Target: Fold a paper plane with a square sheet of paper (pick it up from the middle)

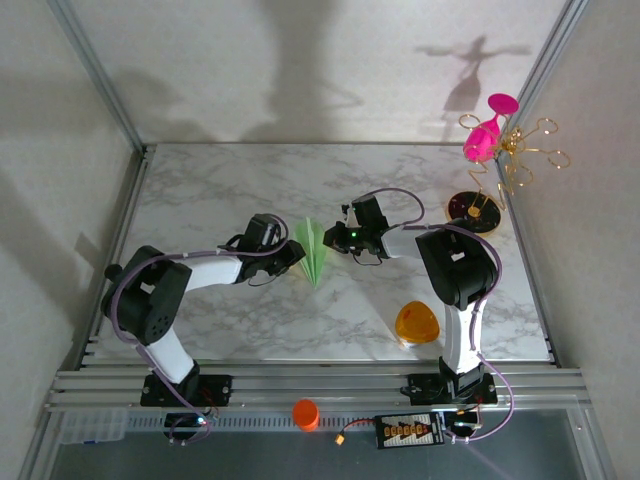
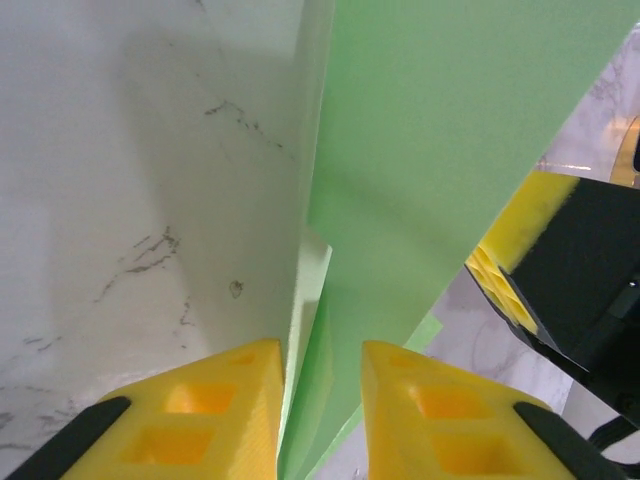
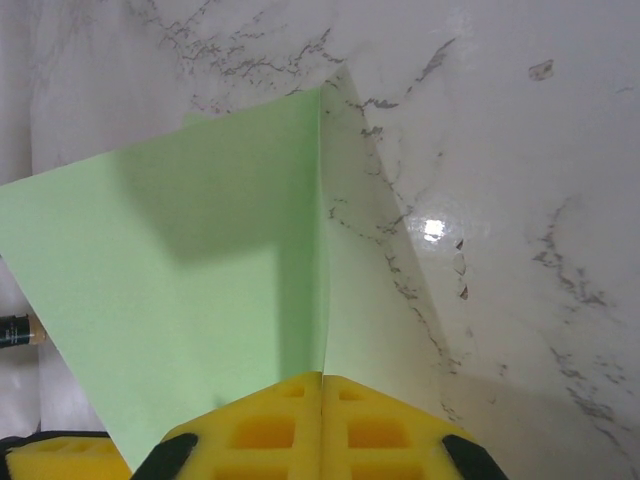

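Narrow, creased pale green paper plane (image 1: 314, 250)

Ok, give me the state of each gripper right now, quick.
Left gripper: slightly open, straddling a folded edge of the paper plane; no firm clamp visible.
Right gripper: shut on the paper plane, at its crease.
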{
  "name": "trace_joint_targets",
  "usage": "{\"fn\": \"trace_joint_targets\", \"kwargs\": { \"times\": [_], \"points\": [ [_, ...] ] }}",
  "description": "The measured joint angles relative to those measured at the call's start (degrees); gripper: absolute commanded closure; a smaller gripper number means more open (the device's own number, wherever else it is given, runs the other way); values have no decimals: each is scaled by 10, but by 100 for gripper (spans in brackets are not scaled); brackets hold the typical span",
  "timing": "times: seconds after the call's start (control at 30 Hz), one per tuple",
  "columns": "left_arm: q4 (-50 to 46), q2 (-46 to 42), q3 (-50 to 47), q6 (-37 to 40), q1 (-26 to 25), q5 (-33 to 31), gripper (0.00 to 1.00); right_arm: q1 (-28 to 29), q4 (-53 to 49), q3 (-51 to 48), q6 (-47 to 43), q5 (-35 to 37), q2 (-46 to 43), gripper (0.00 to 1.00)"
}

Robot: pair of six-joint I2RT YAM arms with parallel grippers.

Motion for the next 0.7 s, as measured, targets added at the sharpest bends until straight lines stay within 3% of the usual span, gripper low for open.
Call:
{"fn": "trace_joint_targets", "kwargs": {
  "times": [0.47, 0.7],
  "points": [
    [-22, -2, 10, 9, 0, -16, 72, 0, 0, 0, 0, 0, 0, 93],
    [-27, -9, 9, 9, -5, -15, 78, 0, 0, 0, 0, 0, 0, 93]
  ]
}}
